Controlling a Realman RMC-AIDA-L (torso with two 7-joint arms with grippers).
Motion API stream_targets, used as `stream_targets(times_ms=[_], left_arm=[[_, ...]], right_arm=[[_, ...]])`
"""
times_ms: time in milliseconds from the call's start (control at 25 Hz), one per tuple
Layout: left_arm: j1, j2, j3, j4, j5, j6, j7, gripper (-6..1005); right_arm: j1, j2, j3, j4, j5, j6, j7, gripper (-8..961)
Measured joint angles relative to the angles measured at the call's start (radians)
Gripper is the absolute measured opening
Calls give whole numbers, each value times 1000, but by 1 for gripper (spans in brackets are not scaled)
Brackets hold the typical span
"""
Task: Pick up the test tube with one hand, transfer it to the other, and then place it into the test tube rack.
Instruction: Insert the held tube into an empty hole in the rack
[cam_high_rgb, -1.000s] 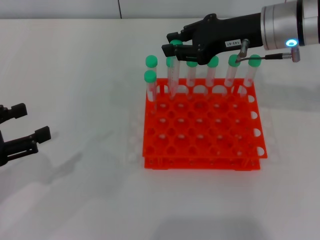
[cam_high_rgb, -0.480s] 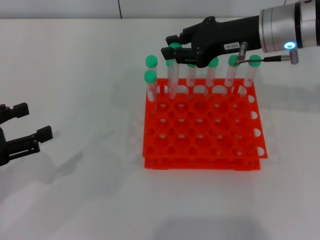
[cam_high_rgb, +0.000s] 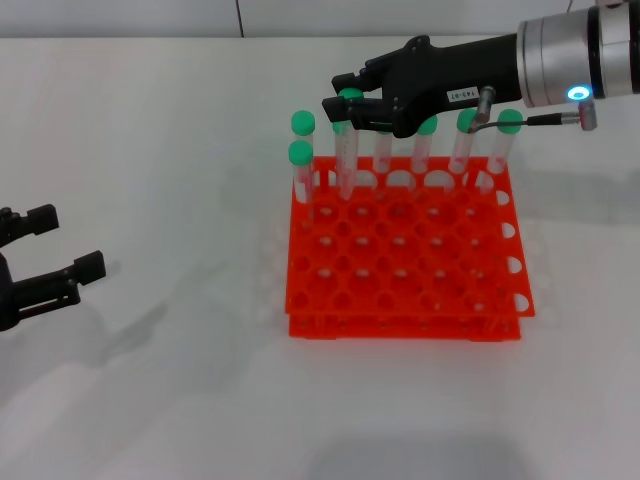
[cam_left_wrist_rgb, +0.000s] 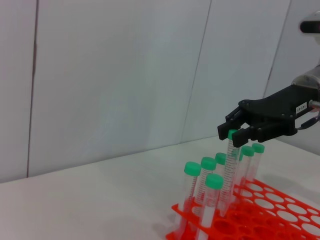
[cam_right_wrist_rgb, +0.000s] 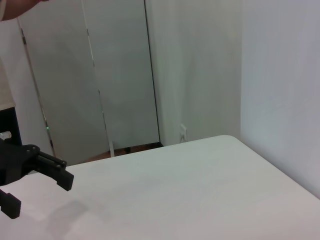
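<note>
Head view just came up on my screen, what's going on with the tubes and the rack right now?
The right gripper is over the back row of the orange-red test tube rack, closed on the green cap of a test tube whose lower end is already down in a hole near the back left corner. Seven other green-capped tubes stand in the rack, mostly along that back row. The left gripper sits open, off to the left above the white table, holding nothing.
</note>
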Motion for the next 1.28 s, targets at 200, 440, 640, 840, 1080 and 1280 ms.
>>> stream_targets(times_ms=[200, 440, 640, 840, 1080, 1280], left_arm=[[-2, -1, 0, -3, 0, -1, 7, 882], [-11, 0, 0, -16, 0, -2, 14, 882], [-12, 0, 0, -19, 0, -2, 22, 882], [-15, 0, 0, -27, 1, -2, 22, 882], [-16, 0, 0, -28, 1, -2, 22, 881], [-22, 0, 0, -31, 3, -2, 22, 881]], right_arm=[[-9, 3, -9, -2, 5, 6, -11, 308], [-15, 7, -34, -6, 7, 25, -16, 310], [-16, 10, -52, -8, 8, 40, -17, 312], [-16, 9, -65, -9, 9, 54, -20, 314], [-18, 12, -110, -9, 22, 82, -25, 316], [-18, 12, -119, -9, 25, 87, -26, 318]])
